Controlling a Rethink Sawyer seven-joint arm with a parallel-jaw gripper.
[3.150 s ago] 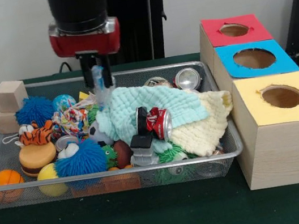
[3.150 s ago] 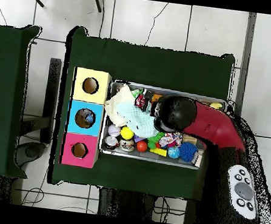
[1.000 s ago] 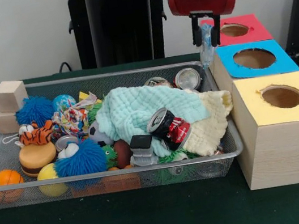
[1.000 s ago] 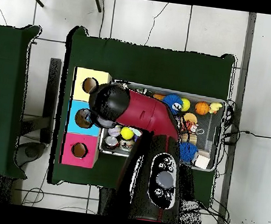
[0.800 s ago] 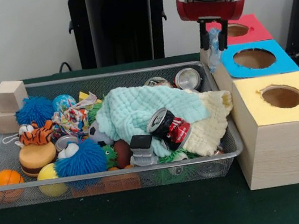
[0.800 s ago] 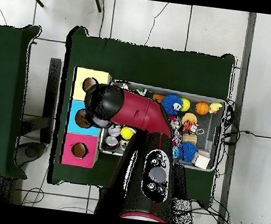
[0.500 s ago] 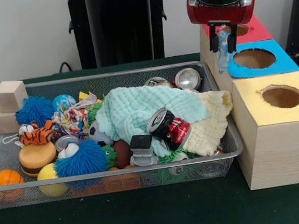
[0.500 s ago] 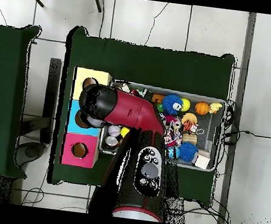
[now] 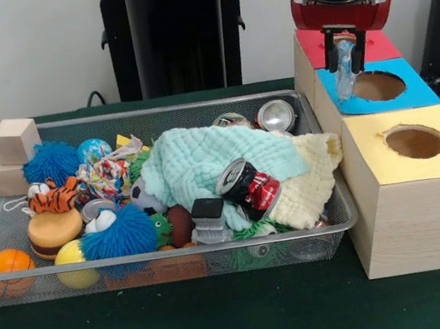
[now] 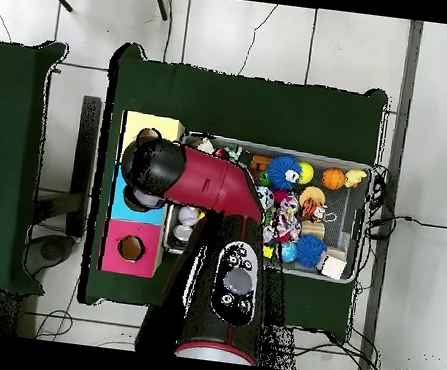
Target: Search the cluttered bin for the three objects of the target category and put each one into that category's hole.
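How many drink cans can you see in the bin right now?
3: a red crushed can atop the cloths, and two silver cans against the far wall. Others may be buried.

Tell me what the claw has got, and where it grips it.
The claw holds a clear plastic bottle by its upper end; the rest hangs over the blue box.

Lighting's pretty even and soft, looks like room light from above, no hard glare. The wire bin (image 9: 168, 256) drops only a faint shadow on the green worktop (image 9: 187, 322) toward 6 o'clock. Front view is a bit soft all over. Overhead, the pale floor (image 10: 433, 148) at 3 o'clock looks bright, nearly washed out.
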